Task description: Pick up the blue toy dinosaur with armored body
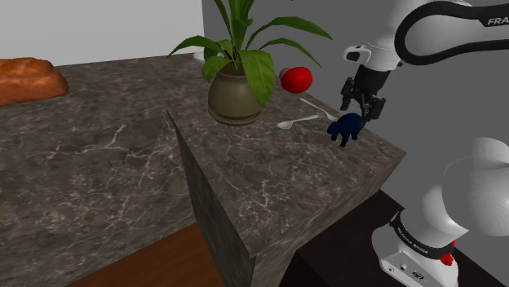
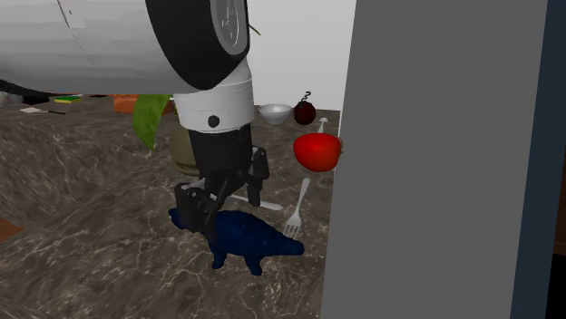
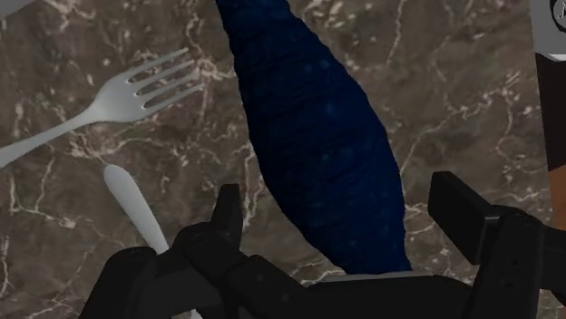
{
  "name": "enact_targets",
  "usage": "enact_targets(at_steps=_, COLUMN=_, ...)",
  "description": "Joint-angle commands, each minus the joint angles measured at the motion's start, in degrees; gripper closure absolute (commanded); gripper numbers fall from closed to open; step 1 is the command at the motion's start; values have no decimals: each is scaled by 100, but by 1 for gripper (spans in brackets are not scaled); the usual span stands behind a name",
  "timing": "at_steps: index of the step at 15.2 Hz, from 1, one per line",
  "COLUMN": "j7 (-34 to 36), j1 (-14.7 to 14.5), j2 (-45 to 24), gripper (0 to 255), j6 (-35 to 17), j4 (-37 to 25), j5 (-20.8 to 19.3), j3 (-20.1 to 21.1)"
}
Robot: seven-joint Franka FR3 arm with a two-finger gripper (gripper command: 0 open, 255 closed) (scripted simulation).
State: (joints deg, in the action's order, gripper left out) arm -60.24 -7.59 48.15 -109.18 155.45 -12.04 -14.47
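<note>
The dark blue toy dinosaur (image 1: 346,130) stands on the marble counter (image 1: 277,187), near the counter's corner at the shoulder view's right. Its bumpy back (image 3: 326,136) runs lengthwise between my two fingers. My black gripper (image 3: 340,204) is open and low over it, one finger (image 3: 229,217) on each side, with a gap between each finger and the body. In the second exterior view the gripper (image 2: 222,204) straddles the dinosaur (image 2: 249,237) at its head end, and the tail points toward that view's right.
A silver fork (image 3: 118,95) and a spoon (image 1: 295,122) lie just beside the dinosaur. A red apple (image 1: 295,78) and a potted plant (image 1: 235,90) stand behind. A bowl (image 2: 275,112) sits farther back, a bread loaf (image 1: 28,79) at far left. The counter edge is close.
</note>
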Motion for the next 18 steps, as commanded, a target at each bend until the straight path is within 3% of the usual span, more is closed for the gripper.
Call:
enact_targets(at_steps=1, j7=-382, j1=-361, j2=325, gripper=0, j6=-289, j4=221, j5=126, j3=42)
enact_targets(at_steps=8, j7=-561, j1=-68, j2=180, gripper=0, j6=-802, j4=608, j5=255, j3=191)
enact_targets(at_steps=9, j7=-559, j1=-70, j2=177, gripper=255, j6=-805, j4=608, j5=257, j3=193)
enact_targets(at_steps=18, j7=-576, j1=-48, j2=177, gripper=255, j6=-805, j4=608, j5=272, j3=210)
